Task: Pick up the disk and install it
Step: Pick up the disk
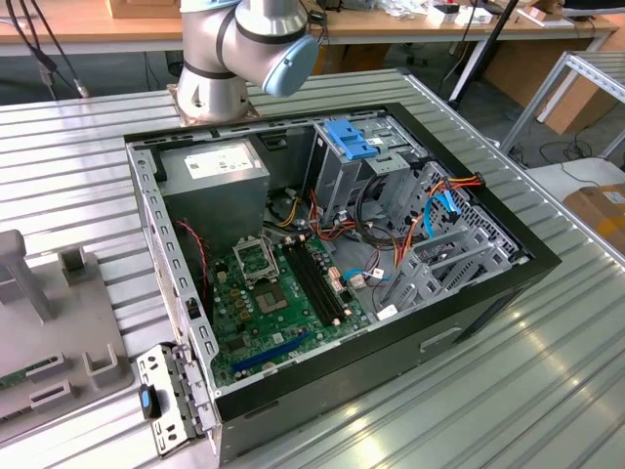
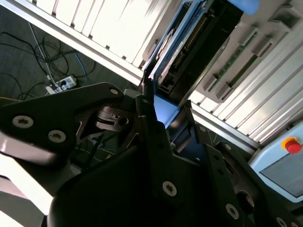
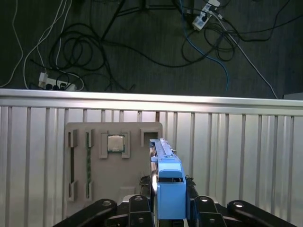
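Black claw [image 3: 170,210] pinching, edge-on, the flat dark disk with bright blue plastic rails [image 3: 169,182], held over one edge of the grey slotted fixture plate [image 3: 109,175] on the ribbed metal worktop [image 3: 236,156].

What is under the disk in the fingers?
Below the disk, in the first wrist view: the grey fixture tray with a processor chip and memory stick, on the slatted table. The tray part behind the disk is covered.
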Available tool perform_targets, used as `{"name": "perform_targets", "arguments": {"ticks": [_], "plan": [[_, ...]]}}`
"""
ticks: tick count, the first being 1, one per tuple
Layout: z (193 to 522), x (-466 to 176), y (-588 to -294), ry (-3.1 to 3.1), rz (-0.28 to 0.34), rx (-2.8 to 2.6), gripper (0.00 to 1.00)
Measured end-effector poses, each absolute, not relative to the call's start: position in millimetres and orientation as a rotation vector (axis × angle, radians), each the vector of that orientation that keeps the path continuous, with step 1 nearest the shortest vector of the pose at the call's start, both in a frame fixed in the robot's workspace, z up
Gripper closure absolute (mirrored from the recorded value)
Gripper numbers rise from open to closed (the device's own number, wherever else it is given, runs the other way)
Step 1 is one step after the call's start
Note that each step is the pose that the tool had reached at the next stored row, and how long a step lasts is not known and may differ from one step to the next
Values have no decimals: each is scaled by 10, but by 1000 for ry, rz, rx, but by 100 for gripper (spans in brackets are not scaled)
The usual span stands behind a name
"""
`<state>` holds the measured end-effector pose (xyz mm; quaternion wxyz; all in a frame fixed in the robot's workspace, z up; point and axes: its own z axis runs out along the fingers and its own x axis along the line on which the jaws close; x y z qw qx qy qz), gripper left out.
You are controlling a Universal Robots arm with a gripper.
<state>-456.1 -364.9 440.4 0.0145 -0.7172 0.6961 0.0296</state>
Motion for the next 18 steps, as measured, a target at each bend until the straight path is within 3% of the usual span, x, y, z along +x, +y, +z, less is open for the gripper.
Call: {"name": "perform_targets", "arguments": {"ticks": [9, 18], "plan": [[4722, -4561, -3649, 2167, 92, -2233, 63], [4816, -4561, -3648, 2167, 92, -2233, 63]]}}
